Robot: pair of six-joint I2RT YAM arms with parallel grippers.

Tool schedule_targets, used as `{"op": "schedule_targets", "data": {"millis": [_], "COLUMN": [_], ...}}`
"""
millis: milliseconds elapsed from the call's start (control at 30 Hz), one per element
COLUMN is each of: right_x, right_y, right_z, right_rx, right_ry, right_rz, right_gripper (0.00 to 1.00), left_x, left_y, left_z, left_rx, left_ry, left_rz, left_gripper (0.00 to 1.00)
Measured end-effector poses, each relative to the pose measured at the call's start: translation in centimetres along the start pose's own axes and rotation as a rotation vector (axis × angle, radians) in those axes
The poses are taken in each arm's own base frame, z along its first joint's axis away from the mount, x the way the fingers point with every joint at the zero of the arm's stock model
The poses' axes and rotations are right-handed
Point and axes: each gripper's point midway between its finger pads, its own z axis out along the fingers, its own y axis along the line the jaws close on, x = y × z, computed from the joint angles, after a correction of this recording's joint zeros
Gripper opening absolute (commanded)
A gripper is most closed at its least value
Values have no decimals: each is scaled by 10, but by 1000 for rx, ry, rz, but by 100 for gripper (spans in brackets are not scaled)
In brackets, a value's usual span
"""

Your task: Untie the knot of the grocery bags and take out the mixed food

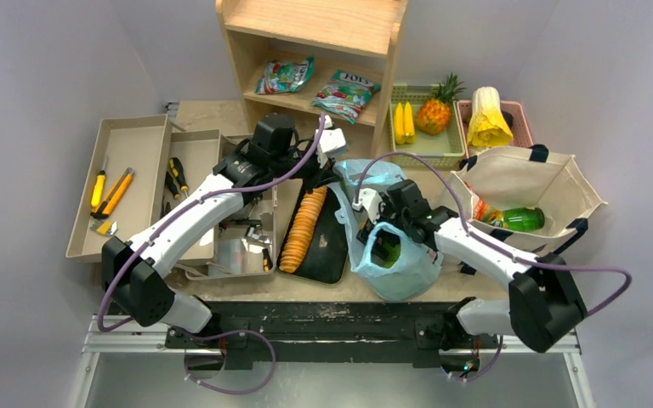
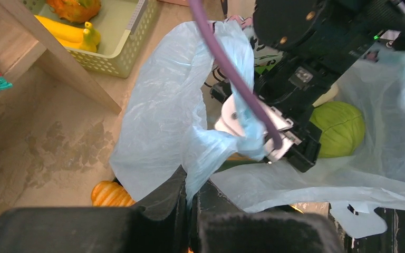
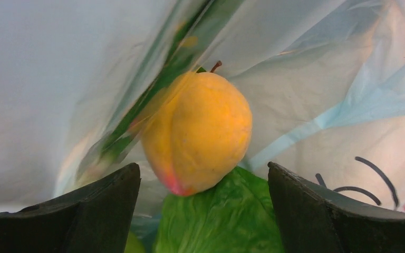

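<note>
Blue plastic bag (image 1: 400, 274): left claw (image 2: 192, 185) pinches its rim; right claw (image 3: 201, 171), wide, should close squarely around yellow fruit (image 3: 198, 132).

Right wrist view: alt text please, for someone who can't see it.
A yellow-orange fruit with a short stem rests on green cabbage inside the light-blue plastic bag, seen close up. The right gripper is open, its two dark fingers wide apart at the lower edge and not touching the fruit.
</note>
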Motion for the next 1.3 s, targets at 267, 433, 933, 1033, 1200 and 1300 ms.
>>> {"op": "schedule_targets", "data": {"millis": [267,433,933,1033,1200,1300], "right_x": [41,42,-93,-93,-98,-107], "right_y": [-2,-5,-18,-13,-2,4], "right_z": [36,30,-84,-93,-113,-128], "right_rx": [-28,-13,107,100,83,87], "right_ry": [150,161,-262,-267,-322,-383], "right_rz": [-27,-48,-152,-147,-132,-104], "right_gripper": [43,10,0,0,0,0], "left_x": [1,2,22,23,30,36], "left_y": [0,3,22,25,41,50], "left_z": [0,-1,6,6,4,2], "left_rx": [0,-6,-35,-46,-76,-94], "left_ry": [1,5,44,44,45,47], "left_rz": [9,9,-40,-62,-161,-208], "left_gripper": [0,0,0,0,0,0]}}
